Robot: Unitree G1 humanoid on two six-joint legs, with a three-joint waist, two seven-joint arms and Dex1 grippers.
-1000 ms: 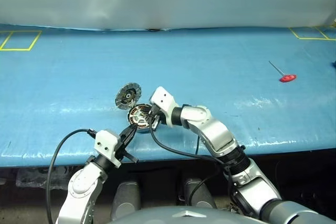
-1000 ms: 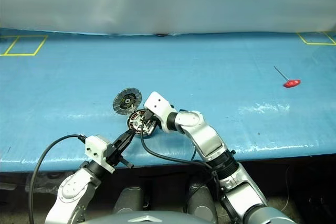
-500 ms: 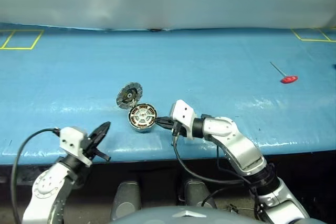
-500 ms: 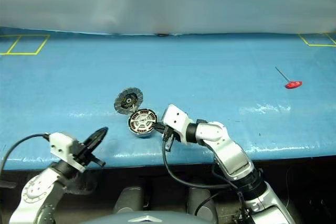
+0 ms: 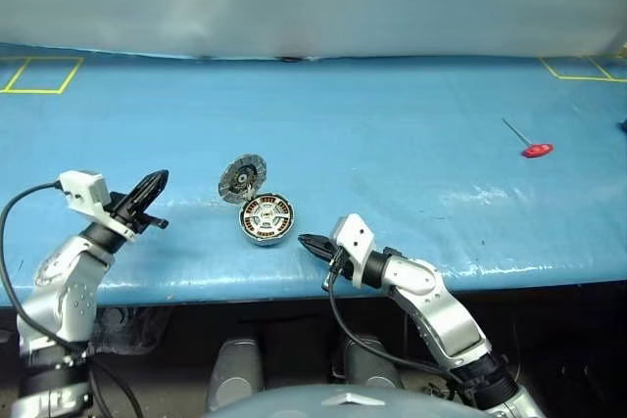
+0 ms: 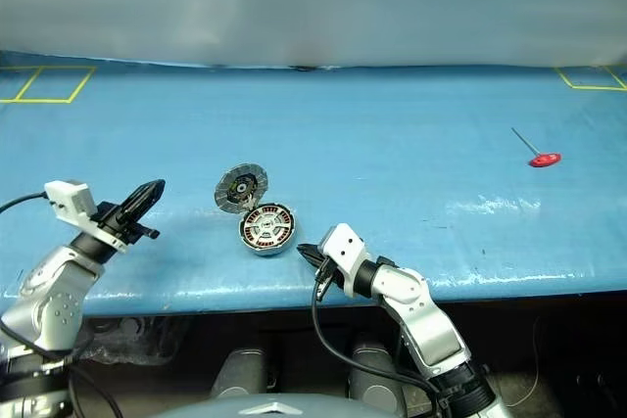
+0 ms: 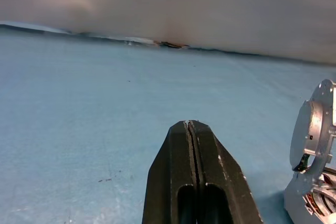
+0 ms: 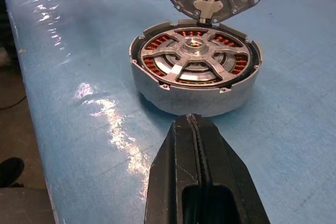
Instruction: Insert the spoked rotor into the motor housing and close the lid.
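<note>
The housing (image 8: 195, 72) is seen resting on the blue surface (image 5: 392, 134), near its front edge. The rotor (image 8: 195, 56) is seated inside it, silver spokes and hub lying over the copper windings. The lid (image 5: 241, 178) is stood up open, joined to the housing's far rim, its ribbed inner face turned toward the robot.

The left gripper (image 5: 155, 183) is held above the surface, well to the left of the housing, with its black fingers pressed together and nothing between them. The right gripper (image 5: 306, 242) is placed just in front and to the right of the housing, near the surface's front edge, apart from the housing; its fingers are likewise closed together and empty.

A small tool with a red head (image 5: 535, 148) is seen lying far off to the right on the surface. Yellow tape marks (image 5: 37, 75) are laid at the far corners.
</note>
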